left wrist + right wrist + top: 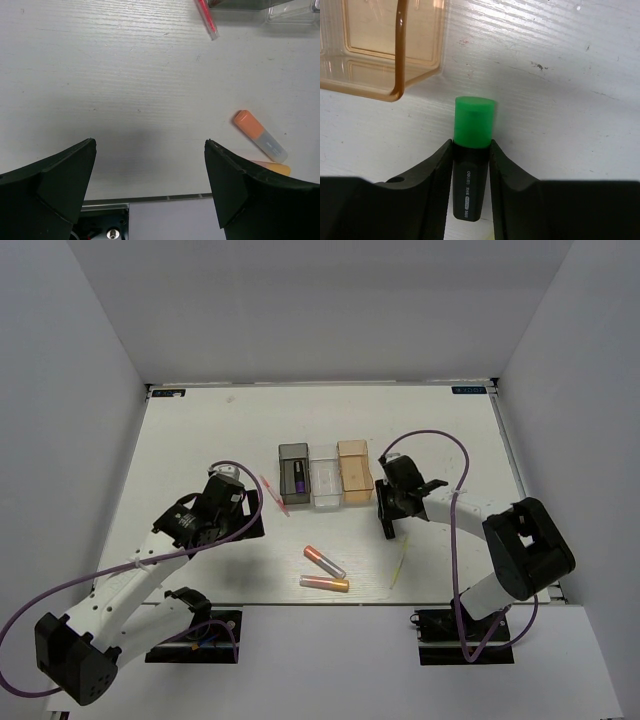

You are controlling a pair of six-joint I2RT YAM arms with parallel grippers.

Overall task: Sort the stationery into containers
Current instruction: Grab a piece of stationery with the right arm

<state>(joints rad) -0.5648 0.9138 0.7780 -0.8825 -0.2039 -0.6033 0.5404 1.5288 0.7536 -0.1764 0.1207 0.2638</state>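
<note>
Three bins (325, 504); two orange tubes (324, 561); right pincer (471, 145) grips green-capped marker (475, 120).

Left arm (140, 575) is stretched from its base toward 1 o'clock, wrist angled down. Left gripper (150, 145) is held with jaws spread wide, nothing gripped. Right arm (520, 550) is folded at the elbow, forearm run toward 9 o'clock. Right gripper (471, 150) is pointed toward 6 o'clock in the top view, fingers (437, 170) clamped on the green-capped marker (475, 122).

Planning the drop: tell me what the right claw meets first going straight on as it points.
Probably bare table, green-capped marker leading; the orange bin sits left of that line.
</note>
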